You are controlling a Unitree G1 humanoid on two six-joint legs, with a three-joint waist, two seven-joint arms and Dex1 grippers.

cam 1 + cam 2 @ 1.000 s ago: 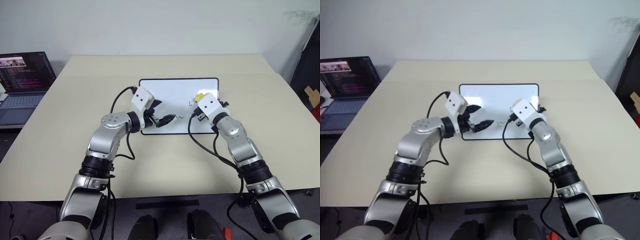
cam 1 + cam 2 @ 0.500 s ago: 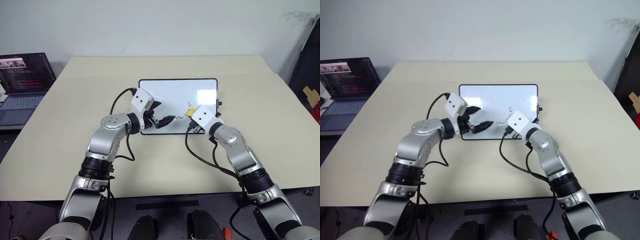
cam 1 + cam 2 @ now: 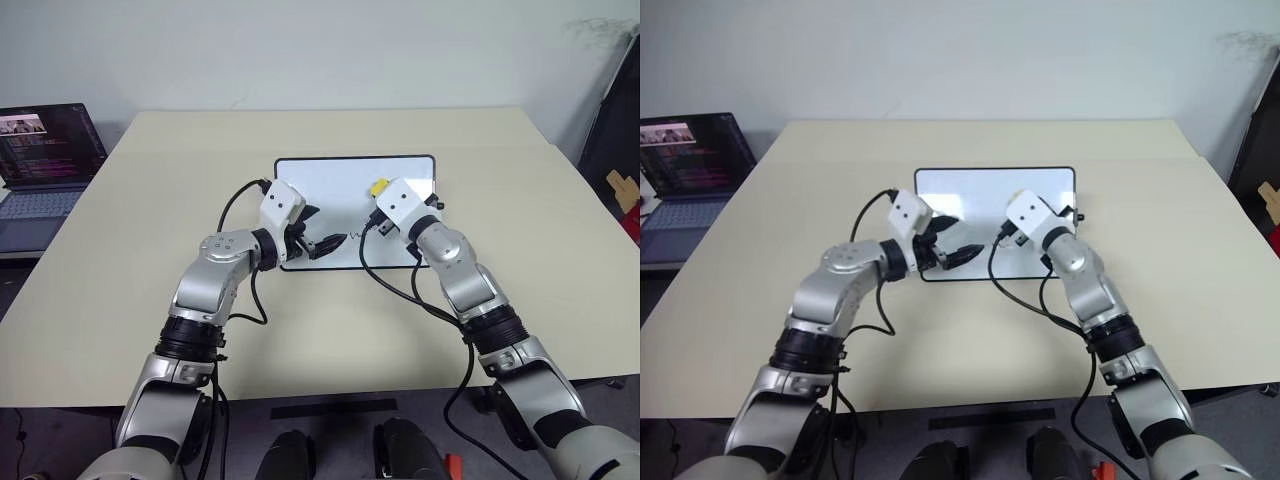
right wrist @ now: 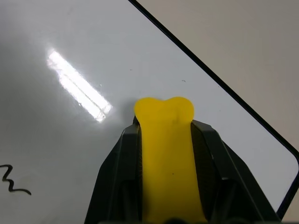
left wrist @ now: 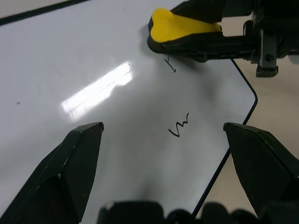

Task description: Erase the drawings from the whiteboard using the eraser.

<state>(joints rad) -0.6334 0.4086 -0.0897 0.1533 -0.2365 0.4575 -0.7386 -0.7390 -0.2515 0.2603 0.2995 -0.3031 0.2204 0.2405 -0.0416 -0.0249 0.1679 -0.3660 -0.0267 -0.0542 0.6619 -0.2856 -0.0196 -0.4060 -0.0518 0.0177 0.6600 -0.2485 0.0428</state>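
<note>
Eraser [image 4: 167,154]: yellow block clenched in my right jaws [image 3: 378,190], tip on the whiteboard [image 3: 330,185] beside a short stroke [image 5: 171,65]. Left jaws [image 3: 322,245]: spread wide, empty, low over the board's near edge by the wavy line [image 5: 180,126]. I judge a flat, firm sweep over the stroke best, then toward the wavy line.

Bright even light, sharp focus, glare streak on the whiteboard [image 5: 70,60].

Silver arms, white wrist modules, black cables
</note>
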